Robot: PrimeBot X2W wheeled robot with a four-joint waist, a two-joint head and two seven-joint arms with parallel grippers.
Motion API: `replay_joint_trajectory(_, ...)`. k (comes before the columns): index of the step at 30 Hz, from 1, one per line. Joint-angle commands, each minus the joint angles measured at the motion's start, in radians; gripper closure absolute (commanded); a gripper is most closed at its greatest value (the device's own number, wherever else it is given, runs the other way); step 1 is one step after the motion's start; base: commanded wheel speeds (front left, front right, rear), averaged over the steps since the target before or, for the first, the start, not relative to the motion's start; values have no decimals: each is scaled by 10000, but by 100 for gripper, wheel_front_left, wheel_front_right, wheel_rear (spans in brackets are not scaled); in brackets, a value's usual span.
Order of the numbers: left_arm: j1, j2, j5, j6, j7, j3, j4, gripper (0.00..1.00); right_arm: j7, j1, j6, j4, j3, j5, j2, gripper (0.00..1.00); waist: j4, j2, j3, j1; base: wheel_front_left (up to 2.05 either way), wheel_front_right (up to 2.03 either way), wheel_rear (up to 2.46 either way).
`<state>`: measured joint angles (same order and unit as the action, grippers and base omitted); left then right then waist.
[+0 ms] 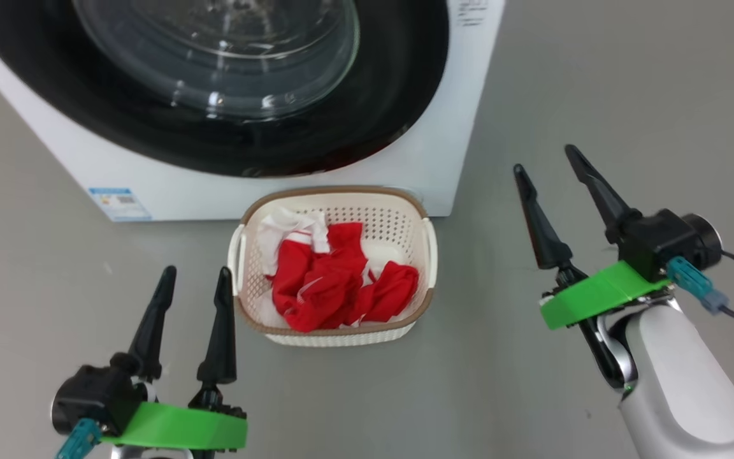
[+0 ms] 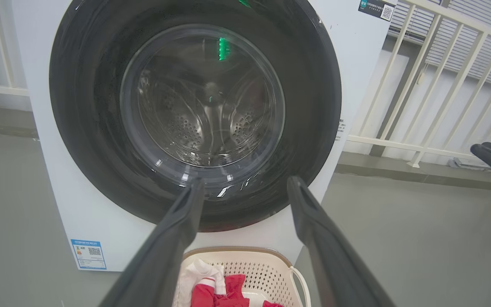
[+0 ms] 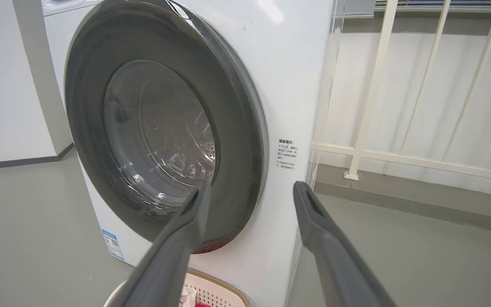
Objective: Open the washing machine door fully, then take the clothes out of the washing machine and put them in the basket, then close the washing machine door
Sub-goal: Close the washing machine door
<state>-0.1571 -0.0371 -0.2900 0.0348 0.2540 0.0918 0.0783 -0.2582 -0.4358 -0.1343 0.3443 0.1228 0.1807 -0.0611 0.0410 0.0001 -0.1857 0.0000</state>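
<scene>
Washing machine door [image 1: 118,121] shut flush on washing machine [image 1: 405,172]. Clothes [image 1: 325,280] heaped inside basket [image 1: 335,194], which sits on floor [image 1: 596,76] just before machine, below door. Left gripper [image 1: 196,273] beside basket, jaws spread, empty. Right gripper [image 1: 545,159] apart, jaws spread, empty.

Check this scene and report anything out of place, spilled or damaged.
Nothing stands out. The door looks shut against the washing machine, and the clothes lie inside the basket, none on the floor. A red tinge on the door's lower rim is probably their reflection.
</scene>
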Motion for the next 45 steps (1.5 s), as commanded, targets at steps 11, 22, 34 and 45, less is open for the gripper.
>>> replay_joint_trajectory(11,614,-132,537,166,78,-640,-457,0,-36,1712,36,-1275,-698,-520,108,0,-965,-1,1109,0,0,0,0)
replay_joint_trajectory(22,1254,-132,918,320,78,-1034,-535,0,-36,3103,36,-2205,-1213,-513,108,0,-1155,-1,1786,0,0,0,0)
replay_joint_trajectory(34,1990,-155,1151,587,78,-1237,-369,0,-36,4644,36,-3086,-1682,-143,108,0,-1024,-1,2349,0,0,0,0)
replay_joint_trajectory(45,2291,-150,1282,720,78,-1289,-287,0,-36,5500,36,-3420,-1755,134,108,0,-1102,-1,2646,0,0,0,0)
